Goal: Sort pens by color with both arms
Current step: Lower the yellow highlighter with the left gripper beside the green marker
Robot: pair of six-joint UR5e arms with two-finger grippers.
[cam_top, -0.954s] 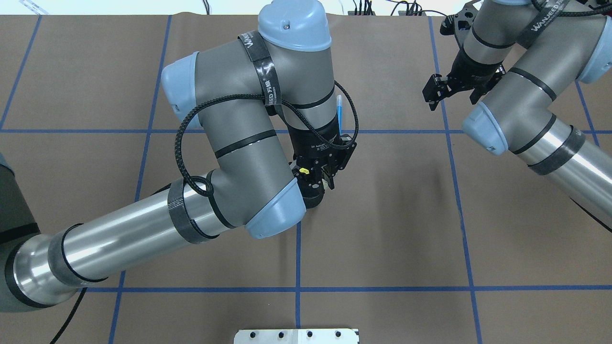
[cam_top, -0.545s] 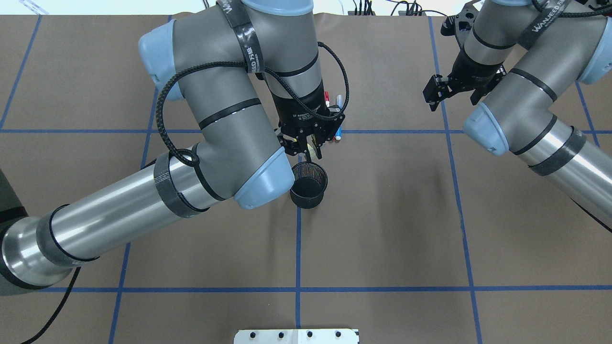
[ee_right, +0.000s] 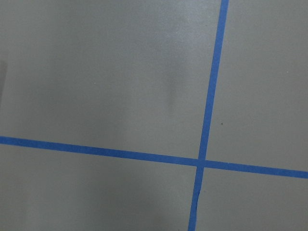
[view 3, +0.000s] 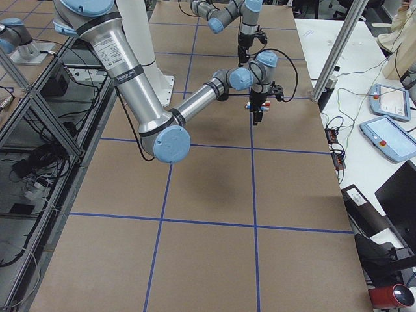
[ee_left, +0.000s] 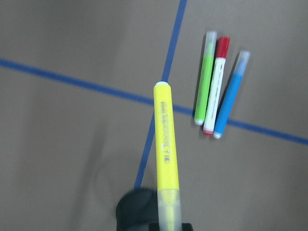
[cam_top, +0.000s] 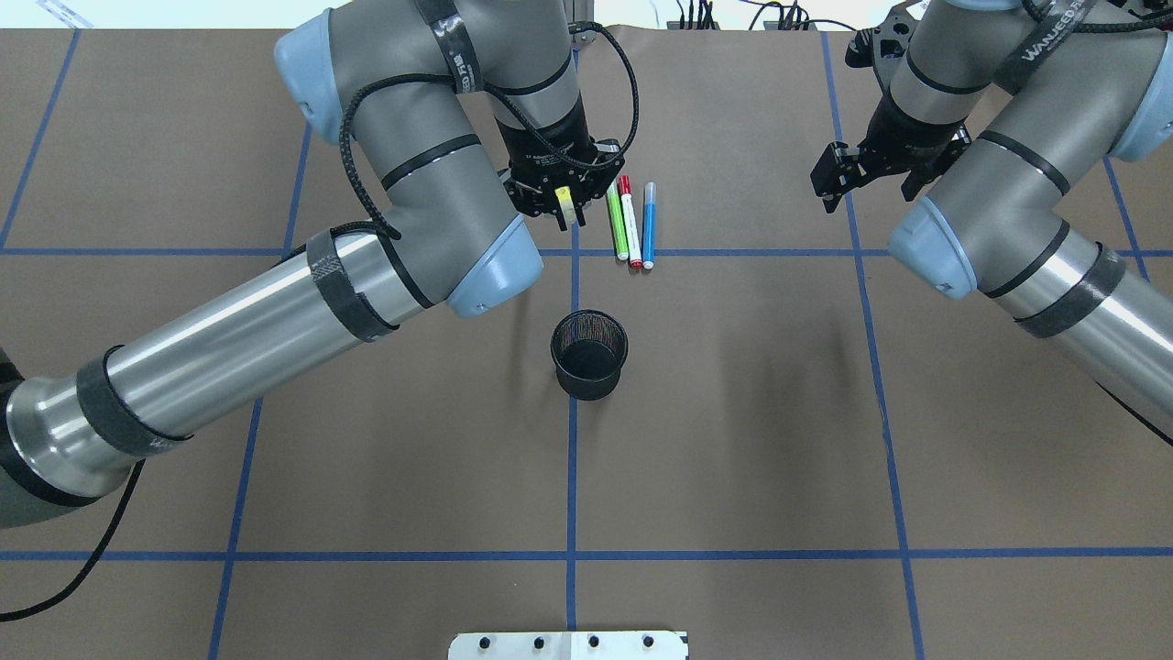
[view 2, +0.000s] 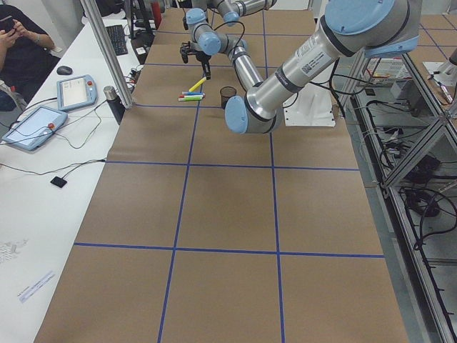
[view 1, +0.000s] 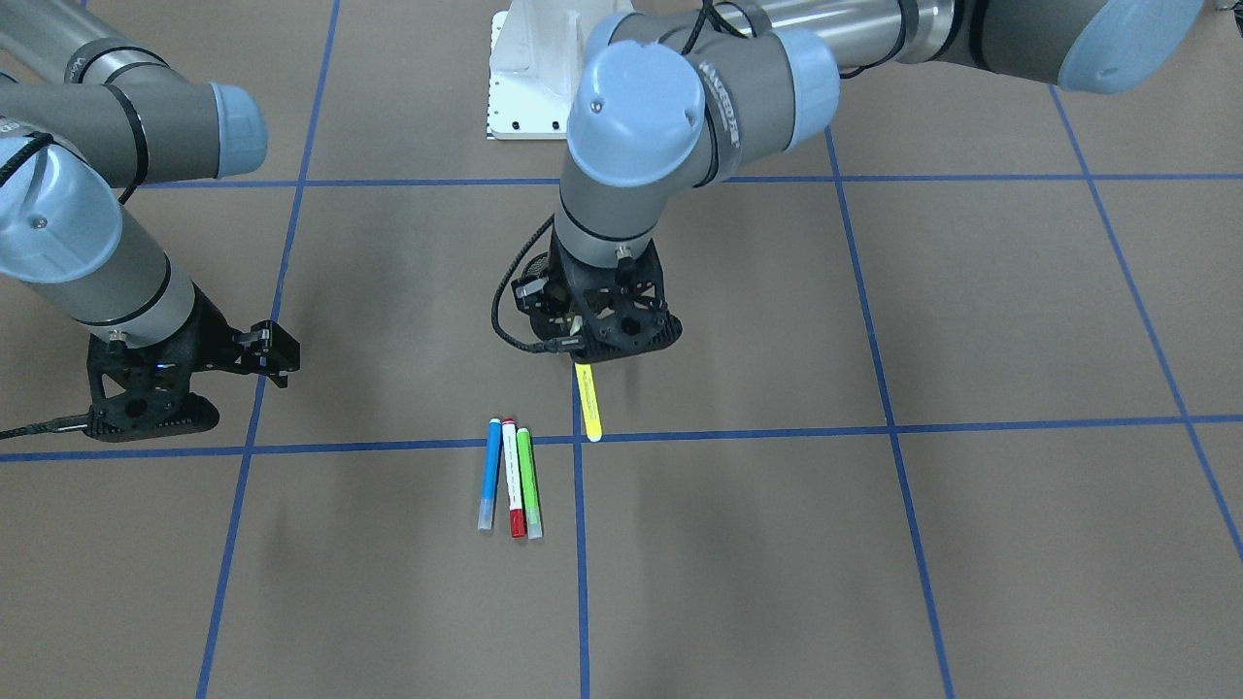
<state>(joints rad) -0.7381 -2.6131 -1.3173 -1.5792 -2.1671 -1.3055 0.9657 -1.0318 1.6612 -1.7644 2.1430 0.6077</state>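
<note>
My left gripper (cam_top: pixel 561 203) is shut on the yellow pen (cam_top: pixel 566 199), which hangs tip-down above the table just left of a row of pens. In the left wrist view the yellow pen (ee_left: pixel 165 144) sticks out over a blue tape line. The green pen (cam_top: pixel 616 223), the white pen with a red cap (cam_top: pixel 630 225) and the blue pen (cam_top: pixel 649 225) lie side by side on the paper. My right gripper (cam_top: pixel 829 176) hovers open and empty at the far right, well away from them.
A black mesh cup (cam_top: pixel 589 353) stands upright at the table's middle, nearer the robot than the pens. The white base pedestal (cam_top: pixel 568 644) sits at the near edge. Blue tape lines grid the brown paper. A person sits at the side desk (view 2: pixel 21 50).
My left arm has carried the yellow pen from above the mesh cup toward the far side, uncovering the cup and the three lying pens. The right arm has not moved.
</note>
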